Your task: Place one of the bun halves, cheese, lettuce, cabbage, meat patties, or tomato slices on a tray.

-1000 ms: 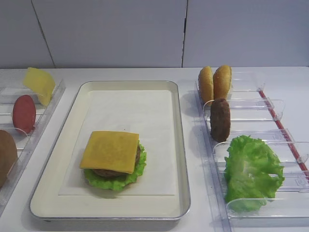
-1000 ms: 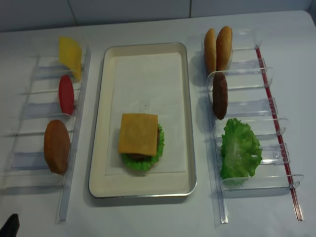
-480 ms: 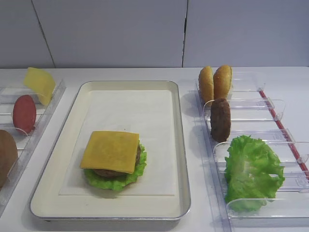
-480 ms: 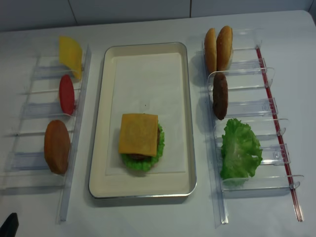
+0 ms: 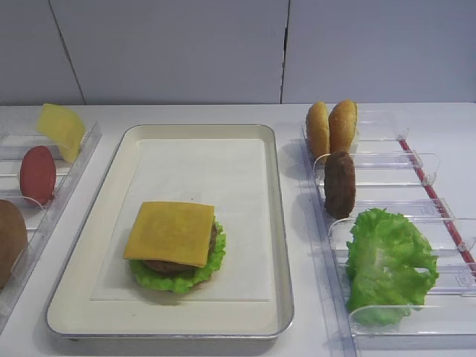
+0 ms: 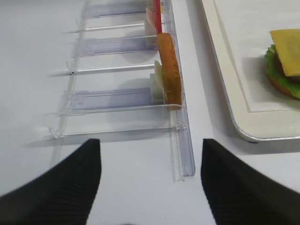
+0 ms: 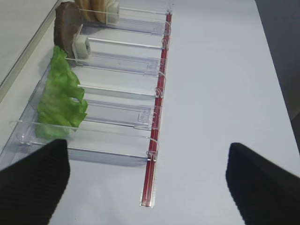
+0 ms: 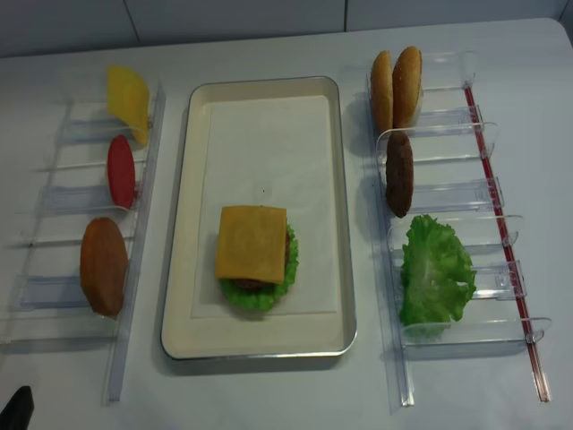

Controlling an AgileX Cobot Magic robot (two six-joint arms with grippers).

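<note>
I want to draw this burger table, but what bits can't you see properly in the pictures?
- Bottom bun: covered by the cheese, patty and lettuce in both high views.
- Left bun: cut by the front high view's left edge.
- Tomato: only a thin strip at the left wrist view's top edge.
- Right buns: cropped by the right wrist view's top edge.
- Both grippers: only dark fingers show, in wrist views.

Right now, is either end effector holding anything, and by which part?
Nothing is held. The left end effector and right end effector both stand open over bare table. The cheese already lies on the stack in the tray.
</note>
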